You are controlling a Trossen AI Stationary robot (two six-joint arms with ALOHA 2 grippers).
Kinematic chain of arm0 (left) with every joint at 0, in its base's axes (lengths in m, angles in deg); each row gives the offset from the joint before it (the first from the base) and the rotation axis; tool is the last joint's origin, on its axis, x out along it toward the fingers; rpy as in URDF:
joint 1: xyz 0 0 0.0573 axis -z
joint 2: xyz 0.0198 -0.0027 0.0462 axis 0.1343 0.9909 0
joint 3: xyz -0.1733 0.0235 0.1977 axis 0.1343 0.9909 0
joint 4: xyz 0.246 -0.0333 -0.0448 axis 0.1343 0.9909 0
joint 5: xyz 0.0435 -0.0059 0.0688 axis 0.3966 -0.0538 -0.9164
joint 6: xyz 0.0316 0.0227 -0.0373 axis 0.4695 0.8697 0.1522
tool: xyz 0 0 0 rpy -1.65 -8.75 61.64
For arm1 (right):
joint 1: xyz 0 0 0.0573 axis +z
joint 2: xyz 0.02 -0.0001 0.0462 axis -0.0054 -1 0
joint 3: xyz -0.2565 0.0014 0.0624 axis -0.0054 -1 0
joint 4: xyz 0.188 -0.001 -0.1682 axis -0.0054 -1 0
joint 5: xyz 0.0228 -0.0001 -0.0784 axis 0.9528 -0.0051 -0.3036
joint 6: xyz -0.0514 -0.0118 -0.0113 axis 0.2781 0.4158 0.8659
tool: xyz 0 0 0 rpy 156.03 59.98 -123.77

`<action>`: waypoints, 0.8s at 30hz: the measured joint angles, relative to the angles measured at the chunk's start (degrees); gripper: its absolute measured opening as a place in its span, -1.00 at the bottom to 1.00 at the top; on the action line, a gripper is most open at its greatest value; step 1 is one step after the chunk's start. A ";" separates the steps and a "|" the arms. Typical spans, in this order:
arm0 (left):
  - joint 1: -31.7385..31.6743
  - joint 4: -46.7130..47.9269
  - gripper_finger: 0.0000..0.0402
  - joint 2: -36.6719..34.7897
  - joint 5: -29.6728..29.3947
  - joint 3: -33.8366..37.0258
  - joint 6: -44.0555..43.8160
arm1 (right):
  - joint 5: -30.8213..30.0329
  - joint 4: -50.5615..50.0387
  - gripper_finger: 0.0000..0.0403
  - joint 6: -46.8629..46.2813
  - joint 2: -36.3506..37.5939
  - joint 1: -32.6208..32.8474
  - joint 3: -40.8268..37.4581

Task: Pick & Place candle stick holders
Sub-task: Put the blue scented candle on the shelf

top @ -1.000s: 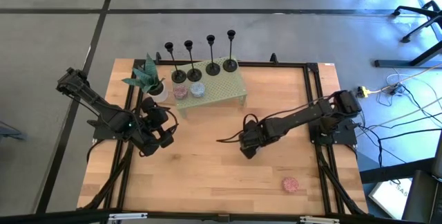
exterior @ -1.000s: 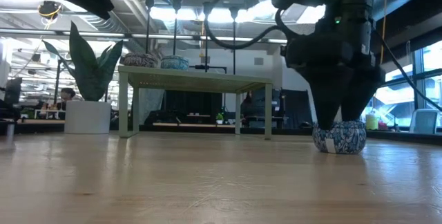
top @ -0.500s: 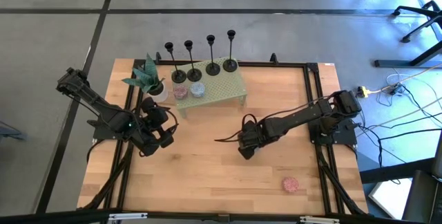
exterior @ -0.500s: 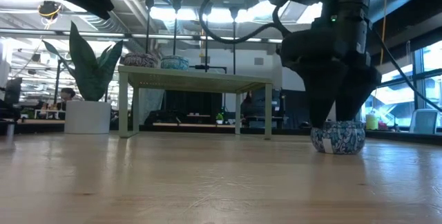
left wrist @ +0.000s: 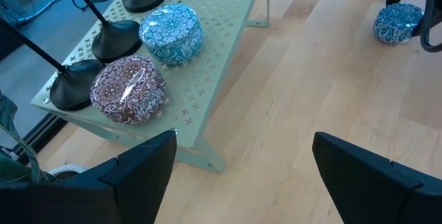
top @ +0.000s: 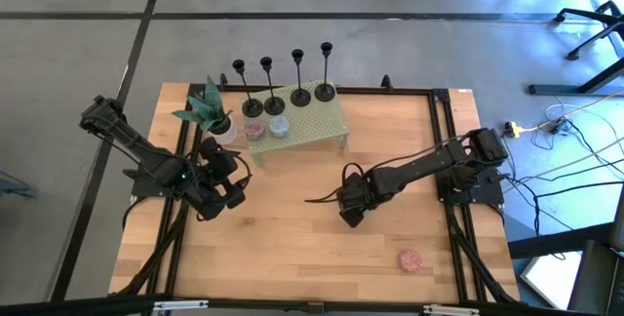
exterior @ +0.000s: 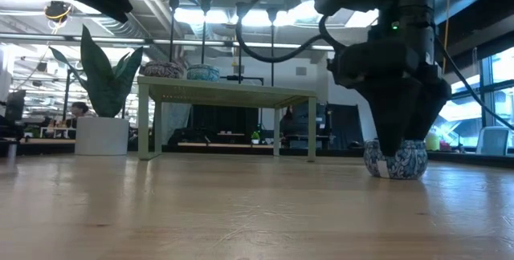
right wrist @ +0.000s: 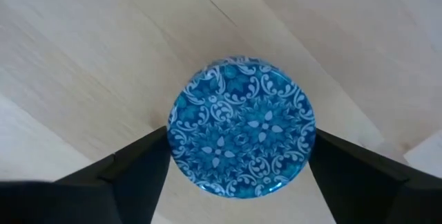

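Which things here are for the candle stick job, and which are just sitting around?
For the job:
- the four candle stick holders, standing in a row along the green table

Just lying about:
- the potted plant
- the red patterned tin and a blue tin on the green table
- the pink tin

Being handled now:
- the blue tin on the wood, between the right gripper fingers

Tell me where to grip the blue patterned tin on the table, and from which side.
Grip the blue patterned tin across its round side wall, coming straight down from above. It sits flat on the wooden table, and the right gripper already hangs over it, fingers open either side.
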 joint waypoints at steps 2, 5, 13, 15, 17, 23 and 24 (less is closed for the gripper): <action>0.00 -0.02 0.68 -0.02 0.00 0.00 0.00 | -0.02 0.02 0.54 0.01 0.00 -0.04 0.00; 0.00 0.00 0.68 0.00 0.00 0.00 0.00 | -0.13 0.45 0.45 0.02 0.04 -0.07 0.02; 0.00 0.00 0.68 0.00 0.00 0.00 0.00 | -0.05 0.66 0.50 0.16 0.04 -0.86 0.25; 0.00 0.00 0.68 -0.01 0.00 0.00 0.00 | -0.07 1.43 0.50 0.88 0.04 -1.35 0.65; 0.00 0.00 0.68 0.00 0.00 0.00 0.00 | -0.12 2.03 0.49 1.83 0.04 -1.77 1.41; 0.00 0.00 0.68 0.00 0.00 0.00 0.02 | -1.09 1.81 0.48 6.34 0.04 -3.17 4.82; 0.00 0.00 0.68 0.00 0.02 0.00 0.01 | -1.09 1.43 0.48 7.21 0.04 -3.47 5.67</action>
